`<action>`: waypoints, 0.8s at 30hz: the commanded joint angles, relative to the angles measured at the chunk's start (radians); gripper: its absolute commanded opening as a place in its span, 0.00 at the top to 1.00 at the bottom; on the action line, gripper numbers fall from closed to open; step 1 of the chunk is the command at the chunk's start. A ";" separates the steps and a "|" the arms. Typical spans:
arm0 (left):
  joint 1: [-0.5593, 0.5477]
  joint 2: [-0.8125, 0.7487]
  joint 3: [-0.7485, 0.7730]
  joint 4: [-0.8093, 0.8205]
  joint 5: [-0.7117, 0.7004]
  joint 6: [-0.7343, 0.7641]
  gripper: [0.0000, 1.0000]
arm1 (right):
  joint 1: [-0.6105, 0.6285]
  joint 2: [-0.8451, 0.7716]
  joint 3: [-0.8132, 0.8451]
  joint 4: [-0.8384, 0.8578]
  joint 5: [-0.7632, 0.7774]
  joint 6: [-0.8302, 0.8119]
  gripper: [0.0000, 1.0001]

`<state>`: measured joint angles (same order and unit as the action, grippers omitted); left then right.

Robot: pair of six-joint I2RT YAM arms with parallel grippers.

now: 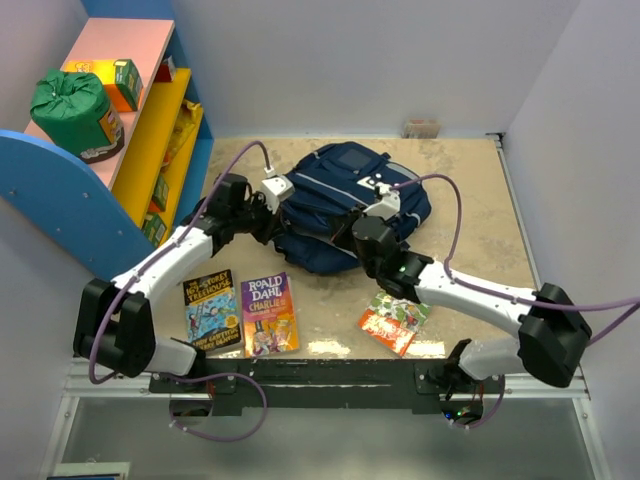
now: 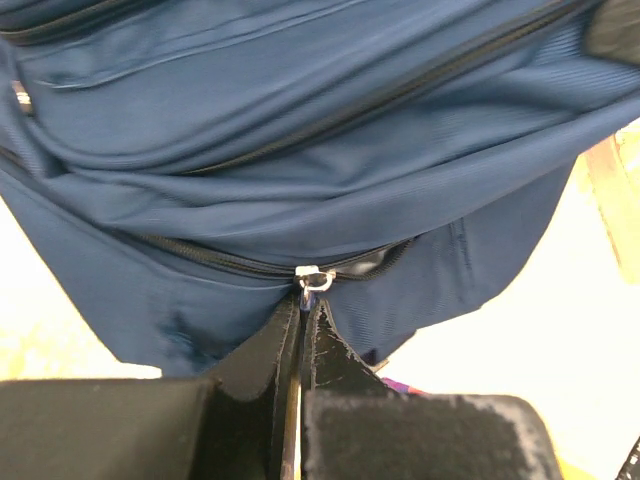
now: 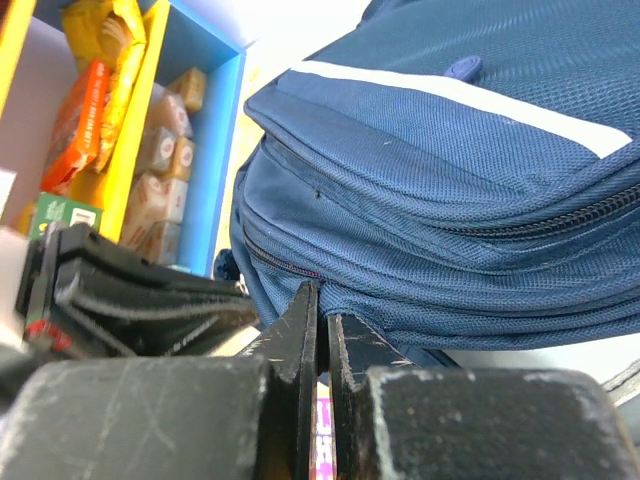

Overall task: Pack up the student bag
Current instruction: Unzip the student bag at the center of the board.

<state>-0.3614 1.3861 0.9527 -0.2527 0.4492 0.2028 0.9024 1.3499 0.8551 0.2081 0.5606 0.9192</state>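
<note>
The navy-blue student bag (image 1: pixel 345 190) lies on the table's middle, with a grey stripe (image 3: pixel 460 95). My left gripper (image 1: pixel 272 218) is at the bag's left side. In the left wrist view the left gripper (image 2: pixel 305 308) is shut on the silver zipper pull (image 2: pixel 313 279) of a slightly open zip in the bag (image 2: pixel 300 150). My right gripper (image 1: pixel 366 238) is at the bag's near right edge. In the right wrist view the right gripper (image 3: pixel 323 305) is shut on a fold of fabric at the lower edge of the bag (image 3: pixel 450 220).
Three books lie in front of the bag: a blue one (image 1: pixel 212 308), a Roald Dahl one (image 1: pixel 269 313) and a red one (image 1: pixel 395 320). A blue, yellow and pink shelf (image 1: pixel 150 140) stands at the left, with a green drawstring sack (image 1: pixel 72 110) and boxes on it.
</note>
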 commanded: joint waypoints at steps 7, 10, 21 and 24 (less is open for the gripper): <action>0.139 0.114 0.127 -0.025 -0.106 0.093 1.00 | -0.082 -0.233 -0.102 0.062 -0.108 -0.112 1.00; 0.157 0.145 0.129 -0.020 -0.139 0.093 1.00 | -0.137 -0.264 -0.125 0.066 -0.191 -0.147 1.00; 0.335 0.267 0.153 -0.017 -0.094 -0.014 1.00 | -0.359 -0.131 -0.058 0.089 -0.520 -0.298 1.00; 0.335 0.269 0.136 -0.022 -0.043 -0.011 1.00 | -0.359 -0.031 0.010 0.117 -0.597 -0.321 1.00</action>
<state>-0.0433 1.6524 1.0935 -0.2611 0.4522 0.1841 0.5526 1.2186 0.7425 0.1890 0.0795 0.6880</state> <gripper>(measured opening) 0.022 0.026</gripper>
